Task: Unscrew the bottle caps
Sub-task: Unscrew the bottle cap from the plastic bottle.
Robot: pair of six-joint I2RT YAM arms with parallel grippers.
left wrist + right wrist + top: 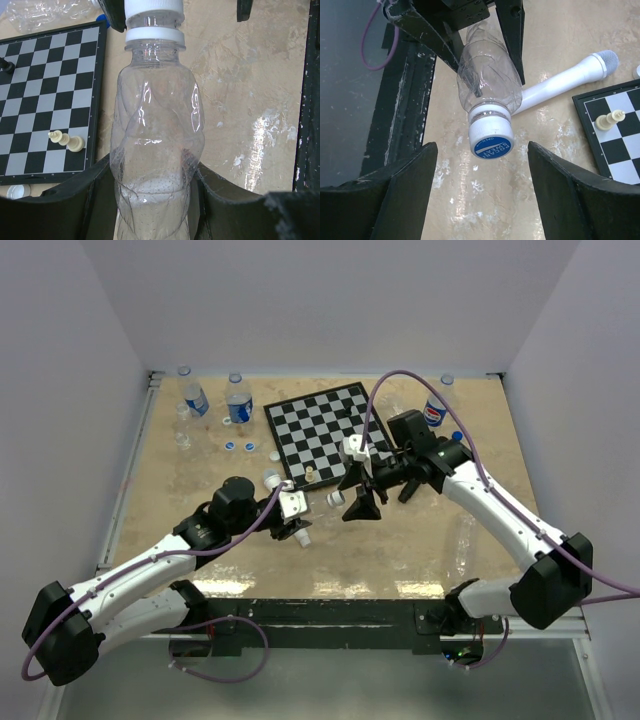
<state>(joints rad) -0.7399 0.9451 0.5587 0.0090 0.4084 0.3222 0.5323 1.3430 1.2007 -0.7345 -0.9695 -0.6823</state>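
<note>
Bottle caps must come off, and one white bottle cap (pixel 491 137) with a blue top is still on its bottle (pixel 157 140). The bottle is clear and looks empty. It lies on its side in the air, over the middle of the counter (pixel 250 75), just by the near edge of the chessboard (pixel 45 100).

The left fingers (pixel 75 200) pinch the fat lower part of the bottle from both sides. The thin plastic is dented where they press. The right fingers (pixel 395 195) are spread wide. The cap sits between them, but they do not touch it.

So the step in hand looks like the twisting of this cap, at a point where nothing is gripping it. I cannot tell how loose the cap is.

Next, the right fingers need to close on the round side of the cap and turn it the opening way. The left fingers must hold tight so the bottle does not spin too. The bottle is soft, so it may squash or slip.

A white microphone (pixel 565 80) lies on the counter behind the bottle.
</note>
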